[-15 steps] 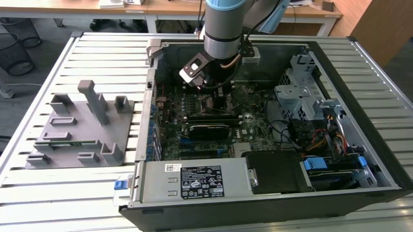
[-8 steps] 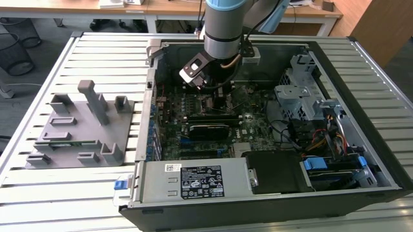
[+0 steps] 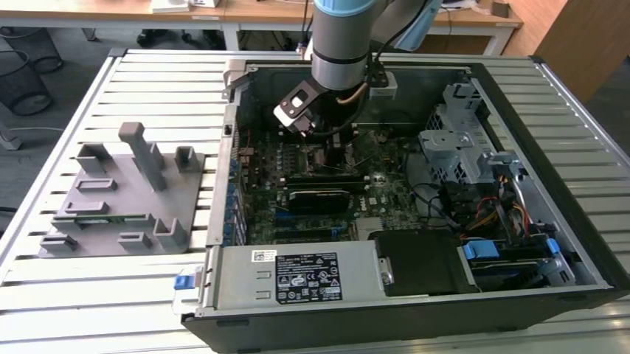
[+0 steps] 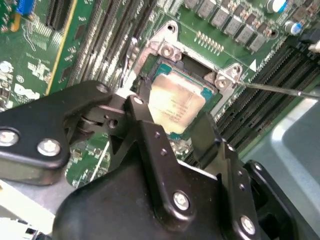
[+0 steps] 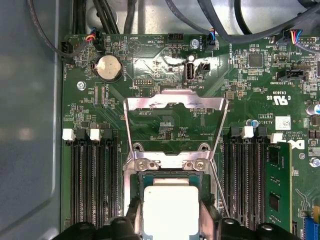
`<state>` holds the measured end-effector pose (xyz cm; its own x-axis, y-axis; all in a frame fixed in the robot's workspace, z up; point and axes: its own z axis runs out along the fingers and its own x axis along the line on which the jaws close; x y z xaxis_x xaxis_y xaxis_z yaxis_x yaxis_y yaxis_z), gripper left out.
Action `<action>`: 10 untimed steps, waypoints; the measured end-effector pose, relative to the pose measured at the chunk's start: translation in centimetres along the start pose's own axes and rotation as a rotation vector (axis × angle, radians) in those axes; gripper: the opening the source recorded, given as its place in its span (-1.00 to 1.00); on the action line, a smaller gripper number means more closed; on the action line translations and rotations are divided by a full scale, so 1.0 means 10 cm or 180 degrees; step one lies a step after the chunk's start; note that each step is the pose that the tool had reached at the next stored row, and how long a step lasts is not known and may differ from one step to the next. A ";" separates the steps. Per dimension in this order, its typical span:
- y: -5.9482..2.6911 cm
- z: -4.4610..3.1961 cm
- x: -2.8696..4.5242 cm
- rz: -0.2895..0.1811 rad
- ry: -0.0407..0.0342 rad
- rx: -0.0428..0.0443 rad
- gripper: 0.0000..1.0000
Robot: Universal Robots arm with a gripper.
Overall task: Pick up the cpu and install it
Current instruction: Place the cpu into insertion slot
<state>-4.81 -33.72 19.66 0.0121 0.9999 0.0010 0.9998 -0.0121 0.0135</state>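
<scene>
The cpu [image 4: 177, 102], a flat square chip with a silver-grey top and a thin green edge, lies level within the motherboard socket [image 4: 167, 50]. It is also visible in the first wrist view as the cpu [image 5: 171, 210]. My gripper [image 4: 175, 117] straddles it, one black finger [image 4: 142, 107] at each of two opposite sides. The gripper [image 5: 171, 222] is part open around the chip. In the exterior view the gripper [image 3: 333, 144] reaches down into the open computer case over the board's upper middle.
The socket's metal load plate [image 5: 175, 102] is folded back and its thin lever [image 4: 280, 89] sticks out sideways. A green memory stick [image 5: 277, 185] stands beside the socket. The case holds a power supply [image 3: 295, 276] and a drive cage [image 3: 458, 147]. A grey fixture tray [image 3: 123, 199] sits at the exterior view's left.
</scene>
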 end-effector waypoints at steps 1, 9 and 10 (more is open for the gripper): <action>0.000 0.000 0.000 0.0000 -0.0001 0.0000 0.18; 0.000 -0.034 0.000 0.0000 -0.0004 0.0000 0.18; 0.000 -0.042 0.000 0.0000 -0.0004 0.0000 0.18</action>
<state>-4.82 -33.72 20.08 0.0121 0.9999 -0.0001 0.9998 -0.0121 0.0135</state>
